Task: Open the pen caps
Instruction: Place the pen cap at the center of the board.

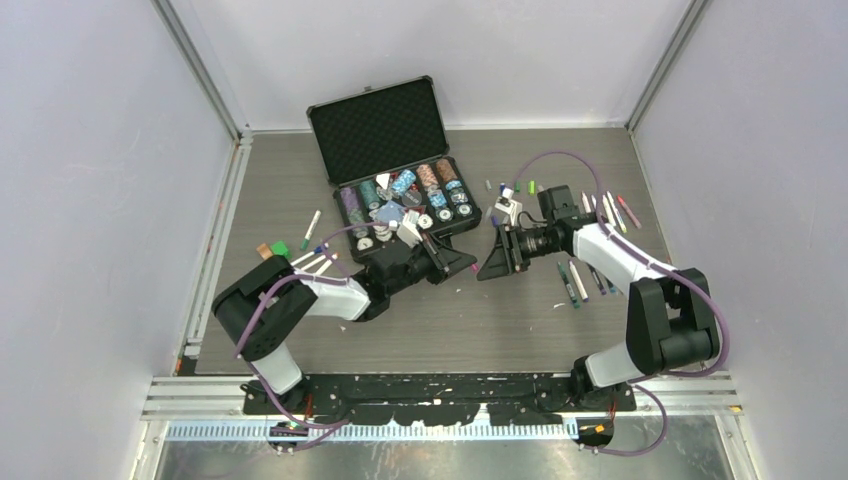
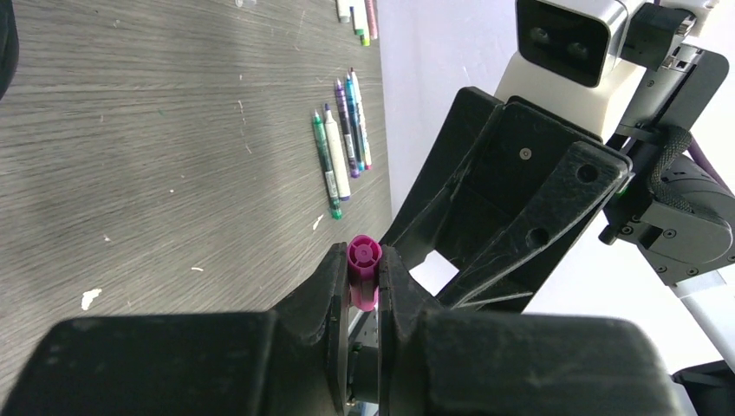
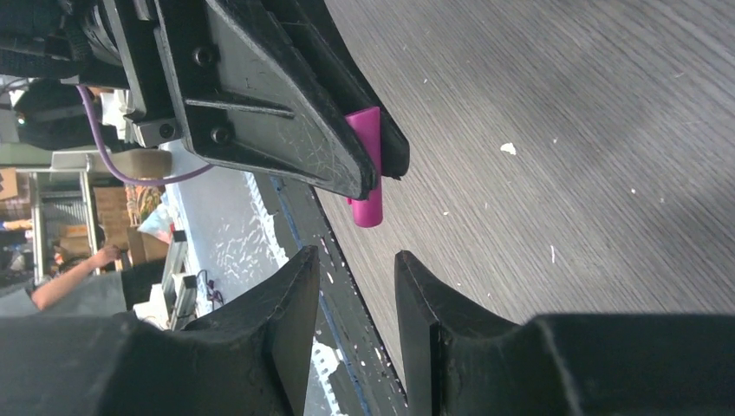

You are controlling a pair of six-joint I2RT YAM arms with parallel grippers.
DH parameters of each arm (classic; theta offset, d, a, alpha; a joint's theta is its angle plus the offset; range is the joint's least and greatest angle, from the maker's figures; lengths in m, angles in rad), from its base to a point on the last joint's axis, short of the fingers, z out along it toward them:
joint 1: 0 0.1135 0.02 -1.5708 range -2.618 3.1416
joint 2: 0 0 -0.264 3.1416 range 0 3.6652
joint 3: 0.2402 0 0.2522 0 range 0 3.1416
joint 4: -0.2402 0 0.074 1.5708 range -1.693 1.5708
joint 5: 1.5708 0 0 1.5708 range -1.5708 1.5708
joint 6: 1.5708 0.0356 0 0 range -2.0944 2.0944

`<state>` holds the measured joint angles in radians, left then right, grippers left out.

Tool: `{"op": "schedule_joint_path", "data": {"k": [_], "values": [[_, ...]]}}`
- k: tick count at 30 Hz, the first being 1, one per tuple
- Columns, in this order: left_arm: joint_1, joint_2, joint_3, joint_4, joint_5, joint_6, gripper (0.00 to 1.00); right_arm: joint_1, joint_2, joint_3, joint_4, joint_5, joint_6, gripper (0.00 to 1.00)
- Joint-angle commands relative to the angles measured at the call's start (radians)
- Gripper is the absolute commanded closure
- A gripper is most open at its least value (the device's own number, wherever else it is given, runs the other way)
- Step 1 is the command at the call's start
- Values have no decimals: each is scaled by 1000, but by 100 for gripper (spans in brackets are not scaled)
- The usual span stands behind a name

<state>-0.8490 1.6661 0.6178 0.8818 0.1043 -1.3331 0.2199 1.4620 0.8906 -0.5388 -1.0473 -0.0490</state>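
At the bottom of the frame the right gripper [image 3: 357,260] shows its 2 dark fingers parted, with nothing in the gap between them. Just above them, the left gripper [image 3: 386,173] reaches in from the upper left with its 2 black fingers clamped on a pink cap [image 3: 368,208], whose rounded end sticks out below the fingertips toward the right gripper without touching it. Behind both lies the grey wood-grain table [image 3: 563,130], dotted with white flecks [image 3: 509,149], and a purple cable [image 3: 104,156] loops beside the left arm.
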Motion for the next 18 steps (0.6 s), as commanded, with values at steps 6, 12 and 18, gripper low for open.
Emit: {"op": "schedule_joint_path", "data": {"k": [6,12,18], "values": [[-12,11,31,111,8,-24,100,27,15,28,61,-76,48,58],[-19,11,36,125,10,-29,100,26,34,32,91,-71,102,58],[-27,11,34,125,9,-34,100,26,35,27,147,-68,162,58]]}}
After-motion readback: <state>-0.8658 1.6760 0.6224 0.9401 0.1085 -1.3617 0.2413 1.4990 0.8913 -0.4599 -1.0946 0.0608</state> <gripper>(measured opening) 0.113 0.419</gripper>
